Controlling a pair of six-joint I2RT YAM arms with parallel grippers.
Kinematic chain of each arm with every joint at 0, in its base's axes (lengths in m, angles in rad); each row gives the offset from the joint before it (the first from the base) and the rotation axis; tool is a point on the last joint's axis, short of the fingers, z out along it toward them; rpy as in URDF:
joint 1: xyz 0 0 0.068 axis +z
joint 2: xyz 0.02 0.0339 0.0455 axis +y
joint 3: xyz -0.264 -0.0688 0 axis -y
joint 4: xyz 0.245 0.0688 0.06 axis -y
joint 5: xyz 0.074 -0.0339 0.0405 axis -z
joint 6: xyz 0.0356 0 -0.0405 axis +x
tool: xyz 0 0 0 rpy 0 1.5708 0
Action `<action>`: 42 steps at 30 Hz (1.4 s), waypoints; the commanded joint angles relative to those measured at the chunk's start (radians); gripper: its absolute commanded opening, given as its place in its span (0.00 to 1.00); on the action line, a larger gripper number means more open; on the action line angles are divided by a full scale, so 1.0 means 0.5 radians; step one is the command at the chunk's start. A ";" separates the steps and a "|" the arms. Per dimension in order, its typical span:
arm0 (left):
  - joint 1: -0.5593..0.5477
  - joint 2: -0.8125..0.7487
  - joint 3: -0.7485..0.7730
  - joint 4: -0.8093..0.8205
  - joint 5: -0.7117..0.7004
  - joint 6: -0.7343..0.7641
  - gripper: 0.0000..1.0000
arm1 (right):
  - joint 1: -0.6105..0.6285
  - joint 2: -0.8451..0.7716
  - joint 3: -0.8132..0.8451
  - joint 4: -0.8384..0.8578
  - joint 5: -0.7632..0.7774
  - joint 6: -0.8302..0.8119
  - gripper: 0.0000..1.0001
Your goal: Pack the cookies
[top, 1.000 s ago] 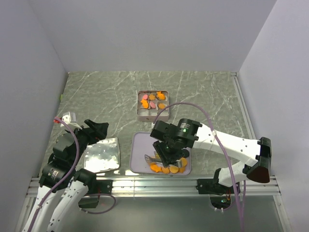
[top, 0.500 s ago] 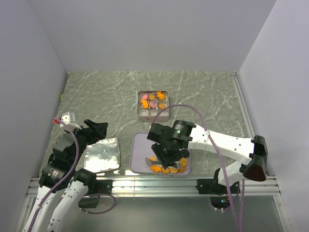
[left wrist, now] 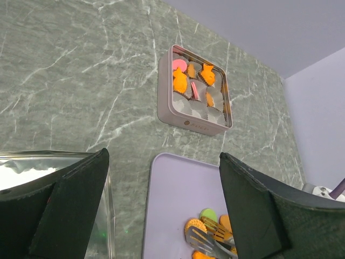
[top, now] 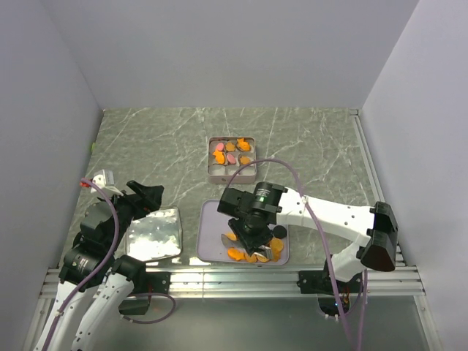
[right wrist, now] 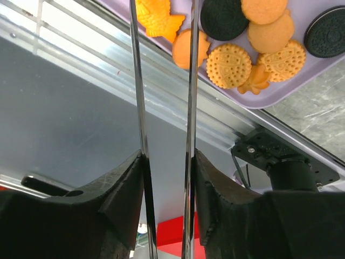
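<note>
Two hands: right hand clamps metal tongs over cookies on lilac tray; left hand spread wide, released.

Nothing legible anywhere; the small mark on the front wall of the square tin is blurred.

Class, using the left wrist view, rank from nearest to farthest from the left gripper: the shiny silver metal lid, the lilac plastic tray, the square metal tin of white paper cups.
1. Shiny silver metal lid, lower left, right beside the left gripper.
2. Lilac plastic tray, bottom centre, just ahead.
3. Square metal tin, upper centre, farthest out.
</note>
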 commanded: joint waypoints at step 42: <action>-0.007 -0.035 0.037 0.007 -0.066 -0.006 0.92 | -0.851 1.062 1.698 -0.174 0.060 -0.364 0.36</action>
